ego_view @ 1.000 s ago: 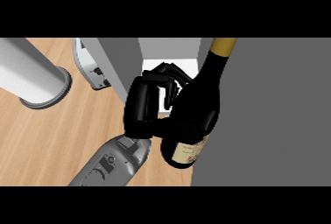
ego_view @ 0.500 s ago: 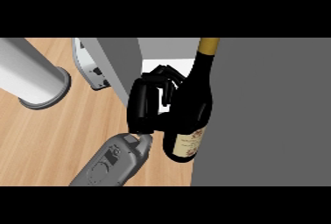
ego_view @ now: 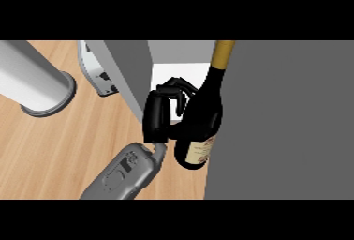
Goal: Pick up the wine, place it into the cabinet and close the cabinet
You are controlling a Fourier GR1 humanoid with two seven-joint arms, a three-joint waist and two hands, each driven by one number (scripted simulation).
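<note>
the left hand (ego_view: pixel 158 117), black and blocky at the end of a smooth grey forearm (ego_view: pixel 123 176), is curling its fingers (ego_view: pixel 173 86) round the dark, glossy body of the wine (ego_view: pixel 204 110) and gripping it from the bottle's left side. the wine is standing with its pale paper label (ego_view: pixel 197 152) low and its gold foil neck (ego_view: pixel 223 54) pointing to the view's top, in the gap between the cabinet (ego_view: pixel 131 70) wall and a broad, flat, matte grey panel (ego_view: pixel 290 122) at its right. a thick grey cylinder (ego_view: pixel 38 79) with a flared foot is resting on the grained wooden counter (ego_view: pixel 55 150) well to the left.
</note>
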